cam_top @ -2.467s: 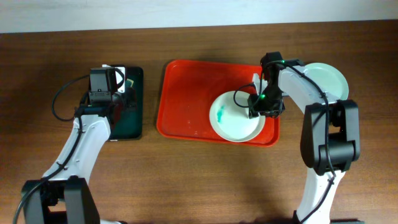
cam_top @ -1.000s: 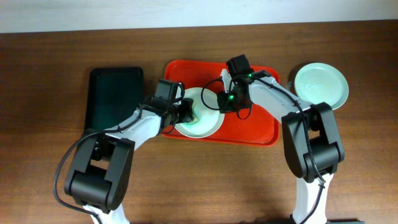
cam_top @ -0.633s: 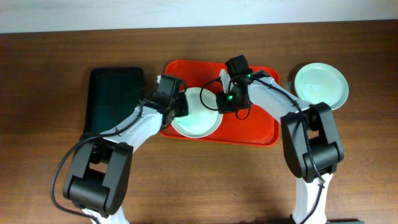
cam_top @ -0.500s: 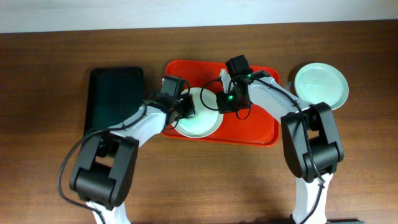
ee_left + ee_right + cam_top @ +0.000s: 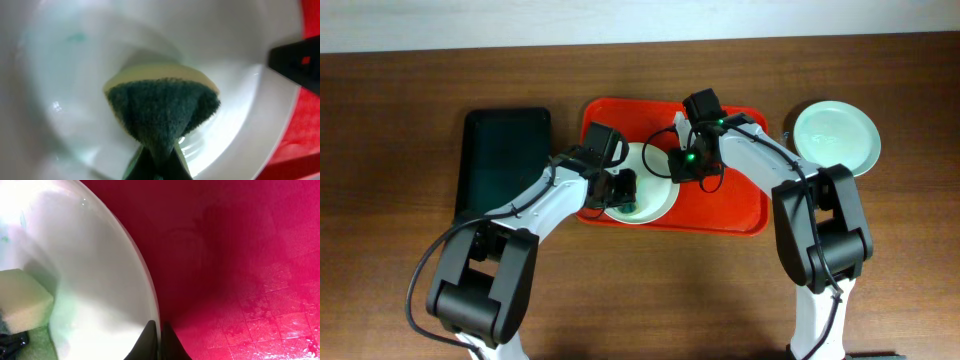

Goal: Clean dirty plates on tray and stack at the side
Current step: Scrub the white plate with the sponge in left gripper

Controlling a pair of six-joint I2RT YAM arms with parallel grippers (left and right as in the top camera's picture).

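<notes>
Scrubbing step, and we're right in the thick of it. The left hand [image 5: 622,189] is down over the plate [image 5: 650,205], clenched on a sponge [image 5: 162,107]. Its green scouring face is turned up at the wrist camera and its yellow foam is pressed to the plate's floor. Across from it, the right hand [image 5: 680,165] pinches the plate's far rim. The right wrist view shows that rim running straight between its two fingertips, so the plate is held fast where it sits, in the left half of the red tray [image 5: 740,205].

Now look up near the plate's wall: a faint teal smear [image 5: 76,37], apart from the sponge. By my reading this plate isn't clean yet.

The next move calls for a pressed sweep of the sponge up the slope onto that mark, with the right hand firm so the plate can't skate or tip under the load. Only after that does stacking come in: lift the plate by that rim and carry it right, over to the side plate [image 5: 835,137] waiting on the counter [image 5: 650,290] just beyond the tray. (Whether that is one plate or several stacked, the overhead view doesn't say.) The dark tray [image 5: 505,160] lies off to the left, out of this play.
</notes>
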